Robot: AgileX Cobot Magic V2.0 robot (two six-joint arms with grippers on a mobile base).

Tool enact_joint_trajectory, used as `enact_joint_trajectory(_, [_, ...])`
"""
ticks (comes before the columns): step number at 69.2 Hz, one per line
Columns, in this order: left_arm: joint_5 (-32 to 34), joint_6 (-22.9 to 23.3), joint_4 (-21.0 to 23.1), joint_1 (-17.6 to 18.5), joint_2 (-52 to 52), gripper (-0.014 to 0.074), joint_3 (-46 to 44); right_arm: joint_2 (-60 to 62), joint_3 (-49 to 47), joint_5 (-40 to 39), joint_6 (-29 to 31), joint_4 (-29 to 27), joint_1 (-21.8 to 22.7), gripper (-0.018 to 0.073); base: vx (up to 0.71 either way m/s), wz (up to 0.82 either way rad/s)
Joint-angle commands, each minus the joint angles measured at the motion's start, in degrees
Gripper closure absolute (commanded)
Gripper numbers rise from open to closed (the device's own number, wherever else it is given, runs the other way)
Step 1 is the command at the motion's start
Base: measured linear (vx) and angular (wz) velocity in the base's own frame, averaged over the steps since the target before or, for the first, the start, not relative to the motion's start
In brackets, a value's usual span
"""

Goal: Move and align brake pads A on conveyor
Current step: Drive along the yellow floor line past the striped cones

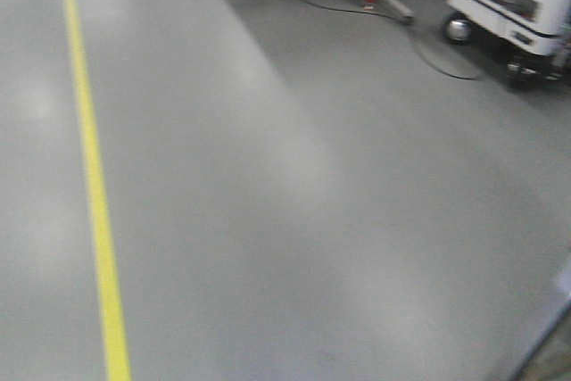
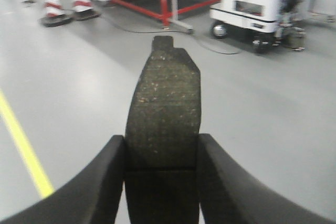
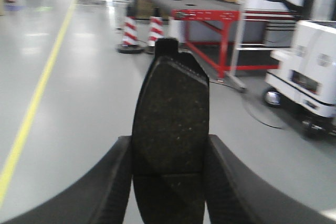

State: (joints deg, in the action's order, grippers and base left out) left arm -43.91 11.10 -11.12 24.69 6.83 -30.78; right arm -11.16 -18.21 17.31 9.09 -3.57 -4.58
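My left gripper [image 2: 161, 153] was clamped on one brake pad [image 2: 164, 95], and my right gripper [image 3: 168, 153] squeezed a second brake pad [image 3: 170, 106]. Both pads stuck out over the floor [image 1: 312, 220], not on any belt. I think I held them by one end so they could go down straight. The front view showed mostly floor and a yellow line [image 1: 94, 202], no pads. The right wrist view showed a red frame [image 3: 226, 40] with a dark top [image 3: 199, 3], maybe the conveyor, but it was blurry.
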Motion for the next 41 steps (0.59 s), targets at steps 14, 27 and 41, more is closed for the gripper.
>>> enact_joint_trajectory(14, [5.54,0.09,-0.35,0.16,0.75,0.0603,-1.42,-0.38,-1.83,-5.91,0.57,0.13,0.4,0.0564,-0.05,0.89])
enact_joint_trajectory(27, [5.55,0.09,-0.35,0.12,0.75,0.0603,-1.42,-0.38,-1.83,-5.91,0.57,0.13,0.4,0.0564,0.01,0.75])
enact_joint_trajectory(41, [5.55,0.09,-0.35,0.12,0.75,0.0602,-1.42,-0.38,-1.83,-5.91,0.57,0.13,0.4,0.0564,0.08,0.4])
